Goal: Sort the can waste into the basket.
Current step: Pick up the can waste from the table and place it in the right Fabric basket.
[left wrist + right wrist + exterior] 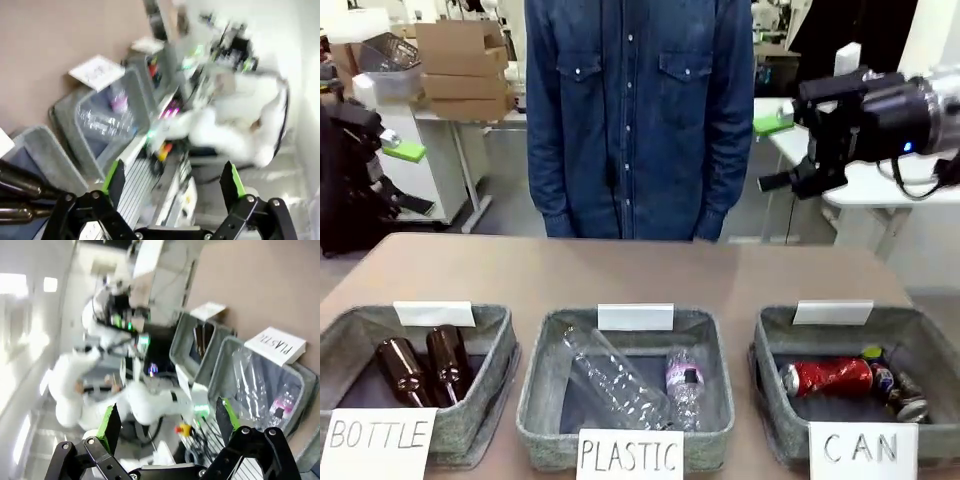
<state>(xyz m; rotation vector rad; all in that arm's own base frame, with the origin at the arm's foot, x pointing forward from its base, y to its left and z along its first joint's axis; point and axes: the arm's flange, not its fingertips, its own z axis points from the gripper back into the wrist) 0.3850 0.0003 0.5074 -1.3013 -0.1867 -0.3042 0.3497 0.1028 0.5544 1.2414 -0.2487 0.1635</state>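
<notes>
three handwritten signs stand nearest the camera along the table's [620,270] front edge, one before each grey fabric basket. behind the "can" sign [861,447], at the picture's right, sits the can basket [772,345] with a blank white tag [832,312] on its far rim. inside it the red can [827,377] lies on its side, long axis running left to right, one silver end toward the basket's left wall. the dark blue can [898,385] lies just beside it to the right, also on its side, tilted so its silver end points toward the front right corner; whether the two touch i cannot tell.

the middle basket [542,375], behind the "plastic" sign [629,455], holds two clear plastic bottles [616,382], the larger lying diagonally, the smaller with a pink label beside it. the left basket [498,345], behind the "bottle" sign [377,437], holds two brown glass bottles [420,365] lying side by side.

the right gripper [798,150] hangs high above the table's far right, well apart from the baskets, its fingers spread and grasping nothing; its own wrist view shows the green-padded fingers [109,426] wide apart. the left gripper [172,187] likewise has its fingers [114,180] released and empty. a person in a denim shirt [638,110] stands at the far side.
</notes>
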